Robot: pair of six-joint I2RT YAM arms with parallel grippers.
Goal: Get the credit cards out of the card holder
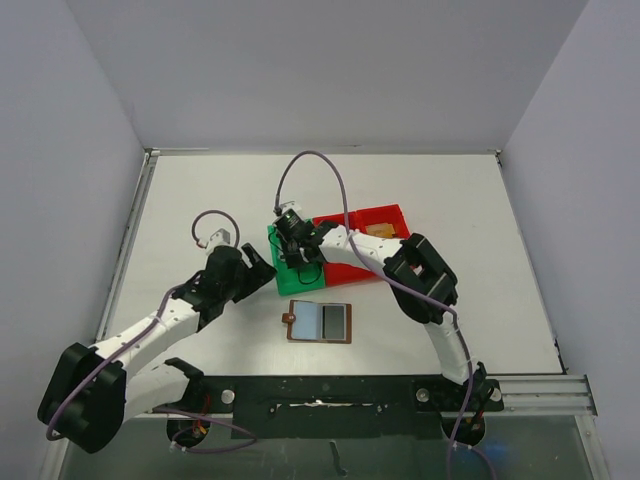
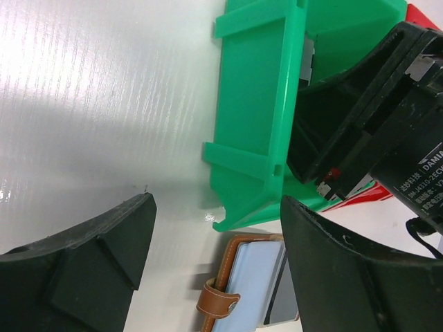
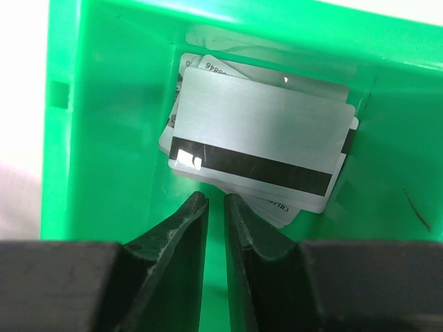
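The white table (image 1: 470, 300) takes up the middle of the overhead view. On it the green bin (image 1: 283, 283) sits just above centre, with the red bin (image 1: 385, 215) beside it to the right. The right gripper (image 1: 296, 262) hangs over the green bin. Only its wrist view shows its fingers nearly together with nothing between them, above a heap of credit cards (image 3: 263, 138) on the bin floor. Left of the bin, the left gripper (image 1: 258, 272) gapes wide and empty. The card holder (image 1: 318, 322) lies open at centre frame, below the bin.
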